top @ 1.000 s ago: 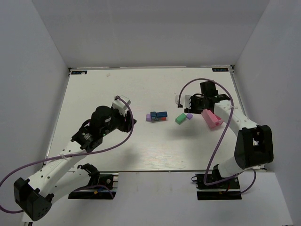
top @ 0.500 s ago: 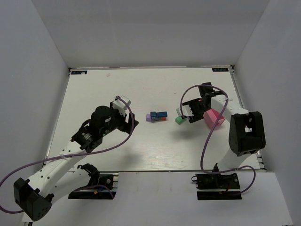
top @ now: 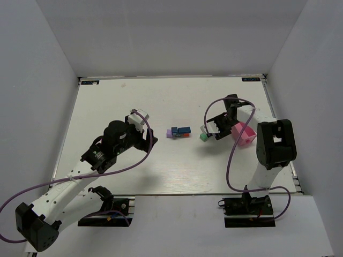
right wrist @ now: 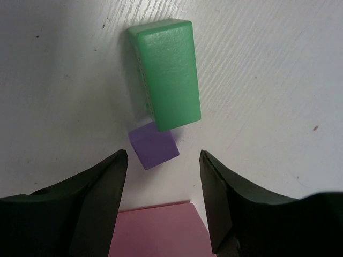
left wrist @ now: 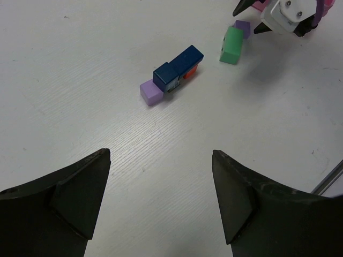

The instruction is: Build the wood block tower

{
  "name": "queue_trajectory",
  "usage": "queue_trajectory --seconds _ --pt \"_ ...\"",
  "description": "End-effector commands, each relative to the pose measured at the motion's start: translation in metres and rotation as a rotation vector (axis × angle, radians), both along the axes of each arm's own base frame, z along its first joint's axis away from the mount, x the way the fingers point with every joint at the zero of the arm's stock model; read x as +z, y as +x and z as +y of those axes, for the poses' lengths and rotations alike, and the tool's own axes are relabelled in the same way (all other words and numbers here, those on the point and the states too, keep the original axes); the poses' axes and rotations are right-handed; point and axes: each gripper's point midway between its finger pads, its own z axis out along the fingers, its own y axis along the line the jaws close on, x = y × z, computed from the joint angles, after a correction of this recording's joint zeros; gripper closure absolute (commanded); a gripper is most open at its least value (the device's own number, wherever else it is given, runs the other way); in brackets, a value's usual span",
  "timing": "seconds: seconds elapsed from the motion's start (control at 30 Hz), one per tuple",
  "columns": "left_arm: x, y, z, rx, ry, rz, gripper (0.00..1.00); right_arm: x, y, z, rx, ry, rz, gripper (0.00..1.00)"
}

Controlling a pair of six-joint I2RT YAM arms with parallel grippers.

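Note:
A small cluster of wood blocks [top: 179,132] lies mid-table: a purple cube [left wrist: 151,92], dark blue blocks [left wrist: 178,65] and a red one [left wrist: 189,73], all touching. To their right lie a green brick [right wrist: 166,72] and a small purple cube [right wrist: 153,144], corner to corner. My right gripper [right wrist: 163,160] is open and empty, low over the purple cube, which sits just ahead of its fingertips. The green brick [top: 204,136] shows at that gripper's tip in the top view. My left gripper [left wrist: 161,155] is open and empty, well short of the cluster.
A pink rectangular piece [top: 243,134] lies right of the right gripper, and its edge [right wrist: 158,231] shows between the jaws. The right gripper also shows in the left wrist view [left wrist: 289,16]. White walls enclose the table.
The right gripper turned and dropped almost straight down over the green brick and the small purple cube. The left arm has not moved.

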Motion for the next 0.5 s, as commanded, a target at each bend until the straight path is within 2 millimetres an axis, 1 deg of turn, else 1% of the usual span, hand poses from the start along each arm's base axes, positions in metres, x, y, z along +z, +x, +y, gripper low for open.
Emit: queue_trajectory --seconds 0.0,0.13,0.33,0.47 --pt "0.015 0.001 0.002 0.001 -0.021 -0.031 0.14 0.005 0.007 0.001 0.019 -0.003 -0.010 0.38" --pt "0.015 0.001 0.002 0.001 -0.021 -0.031 0.14 -0.002 0.009 0.001 0.014 -0.018 0.008 0.40" --pt "0.015 0.001 0.002 0.001 -0.021 -0.031 0.14 -0.007 0.015 0.001 0.017 -0.032 0.030 0.44" --pt "0.015 0.001 0.002 0.001 -0.021 -0.031 0.14 -0.013 0.012 -0.001 0.023 -0.050 0.063 0.45"
